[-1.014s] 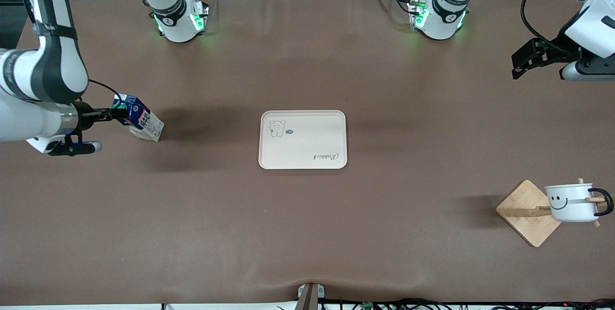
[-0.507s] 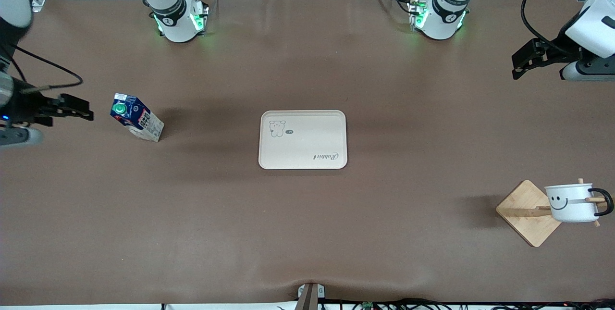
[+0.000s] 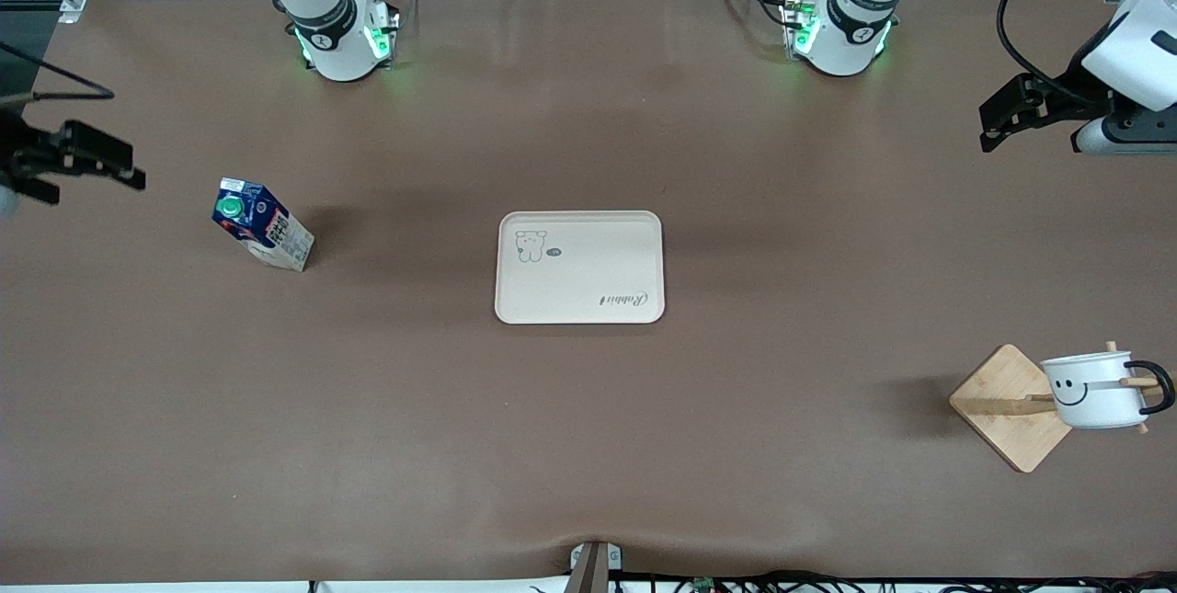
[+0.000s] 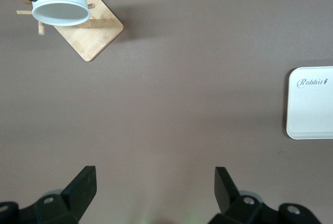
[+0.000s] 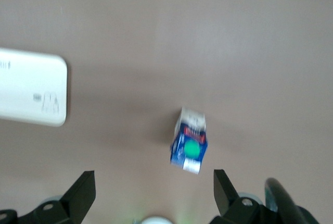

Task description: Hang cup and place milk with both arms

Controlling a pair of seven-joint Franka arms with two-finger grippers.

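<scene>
Change over the preceding second: the right gripper (image 3: 78,161), which had been at the top of the milk (image 3: 261,235), has let go and drawn away to the right arm's edge of the table, leaving the carton standing free on the brown table (image 3: 588,446). The milk sits toward the right arm's end, well apart from the white tray (image 3: 579,267) at the table's centre; if the tray is its intended place, this part of the task appears unfinished, though that is a judgement. The cup (image 3: 1094,389) already hangs by its black handle on a peg of the wooden rack (image 3: 1009,405), at the left arm's end and nearer the front camera than the tray; the hanging step looks complete. The right gripper's 2 fingers stand spread wide, holding and touching nothing. The left gripper (image 3: 1011,110) waits at the left arm's end of the table, likewise wide apart and empty.
</scene>
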